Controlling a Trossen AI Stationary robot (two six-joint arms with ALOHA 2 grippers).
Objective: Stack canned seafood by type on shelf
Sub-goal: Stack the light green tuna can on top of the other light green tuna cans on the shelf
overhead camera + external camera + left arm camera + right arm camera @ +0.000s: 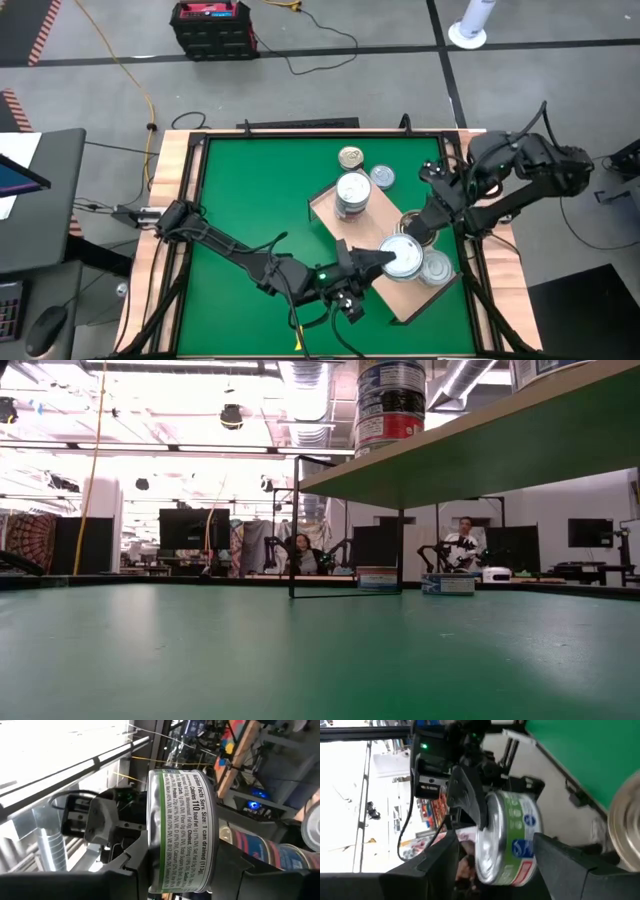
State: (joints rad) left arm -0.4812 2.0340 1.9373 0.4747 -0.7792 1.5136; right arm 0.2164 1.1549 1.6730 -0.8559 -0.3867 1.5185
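Observation:
The shelf [335,215] is a light-wood board raised over the green mat; the low view shows its underside [480,455]. A can with a green and white label [403,255] hangs above the shelf's near right part, with my left gripper [390,262] shut on it. My right gripper [422,232] is open. Its fingers [435,862] stand on either side of that can [512,837], coming from the far right. On the shelf stand two stacks of cans [352,195] and a lower silver can, [412,222]. Two more cans [350,157], [381,177] stand past its far end. My left gripper pinches the can between its two fingers, one on the silver lid [482,827] and one on the opposite flat end. The fingers [115,880] come about level from the table's left. The can is about upright, label wall [182,815] toward the wrist camera, clear of the shelf.
The wood-slat table rim [165,200] frames the mat. A black crate [212,28] and cables lie on the floor beyond the far edge. In the low view, people [300,555], [462,542] sit in the room behind. The mat's left half [250,190] holds only my left arm.

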